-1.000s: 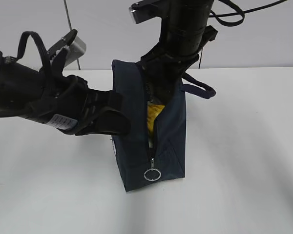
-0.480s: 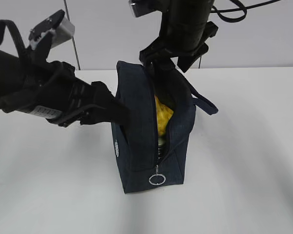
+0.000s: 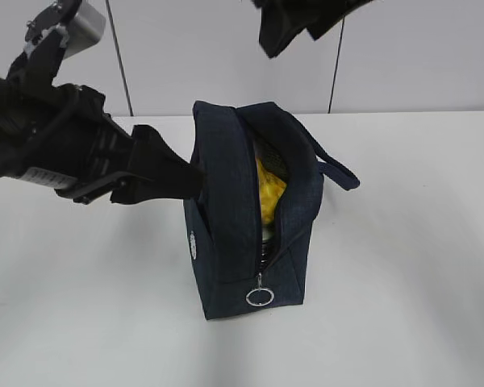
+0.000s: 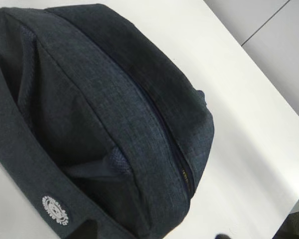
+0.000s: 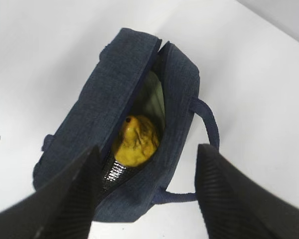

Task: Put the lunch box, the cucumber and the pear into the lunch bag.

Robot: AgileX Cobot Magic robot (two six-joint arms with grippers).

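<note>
Right wrist view: pear [image 5: 135,141] inside unzipped lunch bag [image 5: 94,114], pale lid beneath — cucumber unseen; right gripper [image 5: 147,196] spread wide, empty; left gripper [image 3: 173,173] beside bag, grip unclear.

- Left arm [image 3: 56,153] is all matte black, chunky and kinda ribbed around the wrist section, with grooved rings where the segments meet.
- There's a small white label with tiny dark print stuck on its underside, too small to read.
- A boxy silver-grey camera module [image 3: 73,22] sits on top of that arm on a black bracket.
- Left gripper [image 3: 165,173] ends in broad black wedge-shaped fingers.
- Right arm [image 3: 302,20] only shows as a black angular chunk at the top edge of the exterior view.
- Right gripper's fingers [image 5: 234,199] are black too, wide flat pads with fine ridged grip texture running across them.
</note>
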